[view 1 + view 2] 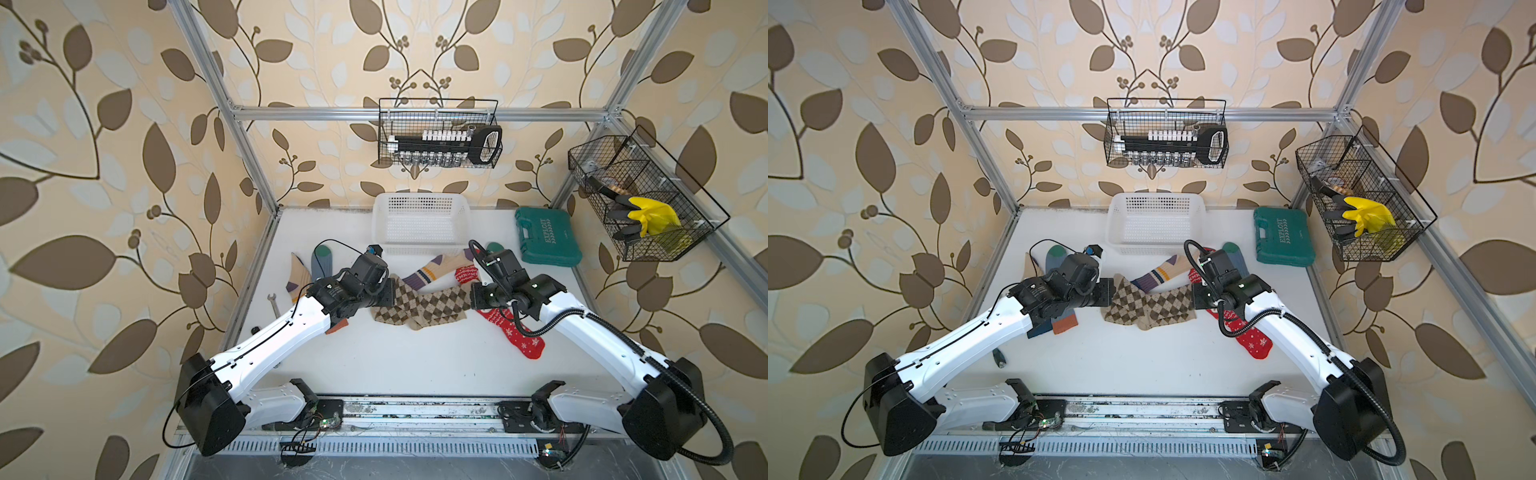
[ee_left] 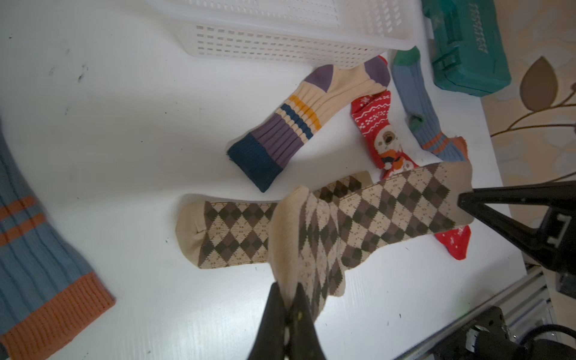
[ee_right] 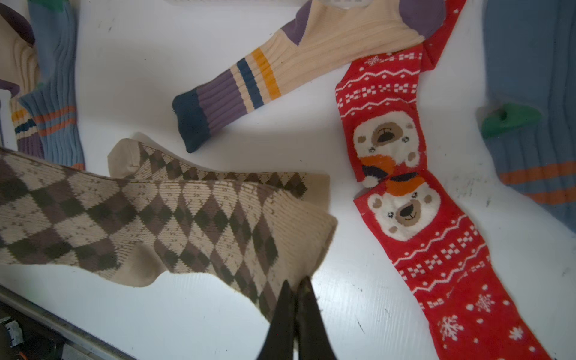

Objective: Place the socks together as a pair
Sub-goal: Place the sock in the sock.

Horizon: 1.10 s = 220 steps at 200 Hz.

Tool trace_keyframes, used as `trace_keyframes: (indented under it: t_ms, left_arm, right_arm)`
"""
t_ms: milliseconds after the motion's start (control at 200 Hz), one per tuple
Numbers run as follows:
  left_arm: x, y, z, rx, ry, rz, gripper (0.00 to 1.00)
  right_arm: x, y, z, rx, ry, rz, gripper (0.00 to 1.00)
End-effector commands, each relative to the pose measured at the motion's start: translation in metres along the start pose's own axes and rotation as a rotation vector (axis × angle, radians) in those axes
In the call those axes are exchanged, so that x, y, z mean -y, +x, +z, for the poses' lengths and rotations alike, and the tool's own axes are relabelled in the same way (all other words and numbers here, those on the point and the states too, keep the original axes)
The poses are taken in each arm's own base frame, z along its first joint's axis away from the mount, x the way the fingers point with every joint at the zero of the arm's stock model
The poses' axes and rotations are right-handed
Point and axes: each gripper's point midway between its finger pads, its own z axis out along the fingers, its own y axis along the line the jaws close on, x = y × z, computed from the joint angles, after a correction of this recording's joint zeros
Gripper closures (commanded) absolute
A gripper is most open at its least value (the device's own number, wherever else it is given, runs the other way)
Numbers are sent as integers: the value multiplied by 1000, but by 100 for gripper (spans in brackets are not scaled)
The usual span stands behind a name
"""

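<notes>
1. My left claw (image 2: 287, 297) is fully closed, pinching the cream end of a brown-tan argyle sock (image 1: 432, 305).
2. My right claw (image 3: 296, 288) is also fully closed, pinching the cream cuff at the opposite end of that sock.
3. The held sock spans between the 2 claws at the centre of both top views, its gripped ends raised off the white table (image 1: 415, 365).
4. A second argyle sock (image 2: 230, 233) lies flat on the table, partly under the held one.
5. A cream striped sock (image 1: 432, 270) lies just above centre, between the argyle socks and the white perforated basket (image 1: 419, 197).
6. 2 red snowflake socks (image 1: 523, 336) with bear faces lie end to end right of centre, partly under my right arm.
7. Left of centre, a blue-grey sock (image 1: 324, 266) and another striped sock (image 1: 297, 274) lie side by side.
8. A second blue-grey sock (image 1: 494, 247) shows its green toe beside the teal tool case (image 1: 548, 237).
</notes>
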Motion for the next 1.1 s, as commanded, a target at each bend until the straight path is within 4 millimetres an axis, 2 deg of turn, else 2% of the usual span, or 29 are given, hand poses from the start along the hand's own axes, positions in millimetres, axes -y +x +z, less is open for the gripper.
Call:
trace_keyframes:
  t_ms: [0,365,575,615,1095]
  left_arm:
    - [-11,-6,1,1,-21,11,100]
    - [-45,11,52,-97,-64,-44,100]
    - [-63,14,74,-123,-96,-70,100]
    - [-68,23,85,-159,-112,-72,100]
    - [-86,57,98,-237,-149,-89,100]
  right_arm:
    - [-10,-7,12,-20,-58,-25,100]
    - [-3,0,68,-122,-34,-12,100]
    - [8,0,84,-152,-1,1,100]
    - [8,0,87,-156,3,1,100]
    - [14,16,104,-221,34,-2,99]
